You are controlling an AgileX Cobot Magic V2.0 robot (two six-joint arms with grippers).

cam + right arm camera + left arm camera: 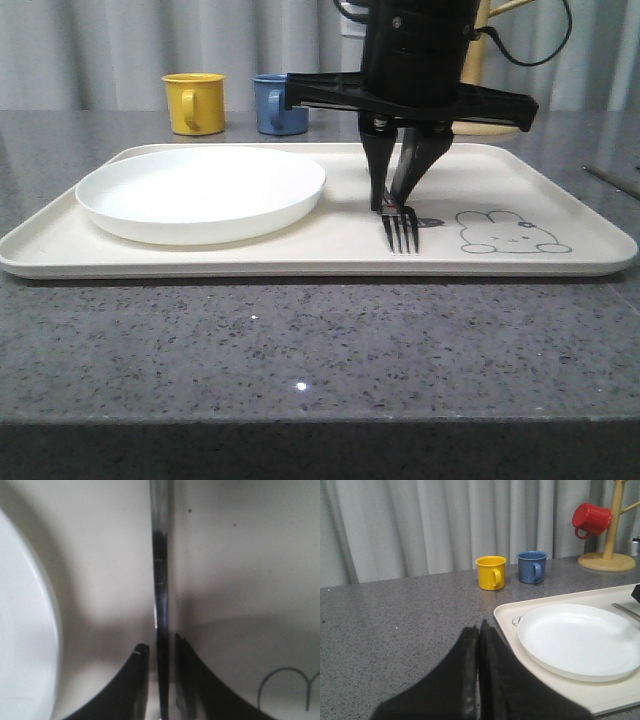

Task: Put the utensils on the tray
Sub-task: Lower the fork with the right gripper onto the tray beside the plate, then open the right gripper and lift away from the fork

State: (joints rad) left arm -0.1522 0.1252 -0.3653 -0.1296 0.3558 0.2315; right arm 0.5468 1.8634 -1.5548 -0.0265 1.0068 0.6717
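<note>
Grey speckled stone makes up the surface [300, 350], backed by pale curtains [420, 525]. The right pincer [398, 205] points down over the tray [560, 200], its fingers [134, 680] set close on either side of the fork [400, 232]. In the right wrist view slim gaps show between the pads and the handle [161, 580], so whether they truly clamp it cannot be told. The fork's tines lie on the tray floor toward the near rim, between the white plate [200, 195] and the rabbit drawing [510, 232], just beside the drawing's left end.

The left pincer [479, 630] hangs over bare stone left of the tray, its fingers pressed together with nothing between them.

Room on the tray is open right of the fork, around and behind the rabbit, and in the strip behind the plate. The plate fills most of the left half, its near edge close to the tray's rim. A wide band of free stone runs in front of the tray.

The left wrist view gives the red mug [591, 519] hung on a wooden stand [610, 540]. Yellow mug [194, 102] and blue mug [277, 104] stand behind the tray, near each other. No writing is readable.
</note>
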